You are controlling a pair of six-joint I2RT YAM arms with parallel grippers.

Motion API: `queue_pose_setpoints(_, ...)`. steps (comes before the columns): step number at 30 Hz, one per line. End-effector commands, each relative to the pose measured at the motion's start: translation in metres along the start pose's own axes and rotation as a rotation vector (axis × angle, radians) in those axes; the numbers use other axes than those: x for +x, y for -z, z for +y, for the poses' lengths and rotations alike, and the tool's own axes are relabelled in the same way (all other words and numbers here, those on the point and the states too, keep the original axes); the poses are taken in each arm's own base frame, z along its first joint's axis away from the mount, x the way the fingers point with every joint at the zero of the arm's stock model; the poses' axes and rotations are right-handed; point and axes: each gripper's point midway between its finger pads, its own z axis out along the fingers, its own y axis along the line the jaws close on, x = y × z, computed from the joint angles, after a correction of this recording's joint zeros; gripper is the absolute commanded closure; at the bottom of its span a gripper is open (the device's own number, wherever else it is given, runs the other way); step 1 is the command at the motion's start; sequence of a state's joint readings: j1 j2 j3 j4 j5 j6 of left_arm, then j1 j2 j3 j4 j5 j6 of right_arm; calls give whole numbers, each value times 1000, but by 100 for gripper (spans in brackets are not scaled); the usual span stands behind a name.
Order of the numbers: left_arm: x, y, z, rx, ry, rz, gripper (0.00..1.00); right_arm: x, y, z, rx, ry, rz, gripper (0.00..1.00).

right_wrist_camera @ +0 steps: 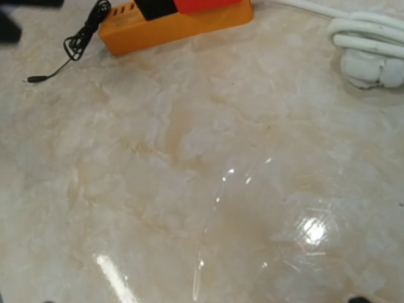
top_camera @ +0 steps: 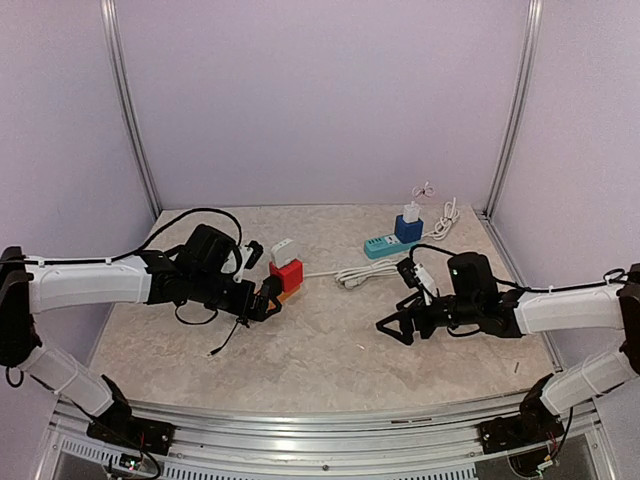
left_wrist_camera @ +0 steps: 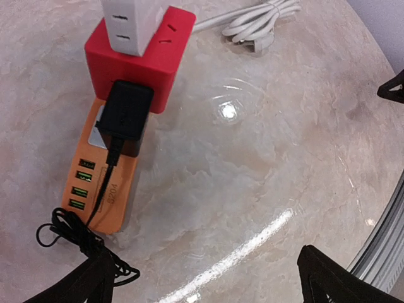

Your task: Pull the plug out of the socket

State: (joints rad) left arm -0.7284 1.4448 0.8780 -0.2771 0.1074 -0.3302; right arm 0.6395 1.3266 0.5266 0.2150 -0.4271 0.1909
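A red socket cube (top_camera: 288,274) sits on an orange power strip (left_wrist_camera: 104,189), with a white plug (top_camera: 283,248) in its top. In the left wrist view the red cube (left_wrist_camera: 142,60) carries the white plug (left_wrist_camera: 129,22), and a black plug (left_wrist_camera: 126,117) with a thin black cable sits in the orange strip just in front of it. My left gripper (top_camera: 266,300) is open and empty, just short of the strip's near end; its fingers (left_wrist_camera: 334,278) stand wide apart. My right gripper (top_camera: 395,318) is open and empty over bare table at the right.
A teal power strip (top_camera: 380,246) with a blue cube (top_camera: 408,229) and a white charger on top lies at the back right. A coiled white cable (top_camera: 355,275) lies between the two strips and also shows in the right wrist view (right_wrist_camera: 369,50). A loose black cable end (top_camera: 215,352) trails toward the front.
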Motion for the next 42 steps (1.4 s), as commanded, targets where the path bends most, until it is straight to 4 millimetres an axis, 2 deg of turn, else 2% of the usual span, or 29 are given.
queue_pose_setpoints(1,-14,19,12,-1,-40,-59,1,-21,13,13,-18,53,-69,0)
queue_pose_setpoints(7,-3,12,26,-43,-133,-34,1,-26,27,17,-3,70,-106,0)
queue_pose_setpoints(13,7,-7,50,-139,-221,-5,1,-26,28,20,-20,61,-108,0)
queue_pose_setpoints(16,9,-15,52,-126,-253,-5,1,-26,28,22,-30,55,-115,0)
queue_pose_setpoints(23,-1,-28,64,-165,-323,-40,2,-27,29,24,-40,49,-127,0)
queue_pose_setpoints(32,-16,-42,72,-172,-373,-40,7,-30,33,26,-41,51,-140,0)
queue_pose_setpoints(42,-7,-67,69,-122,-358,32,14,-32,36,26,-38,55,-146,0)
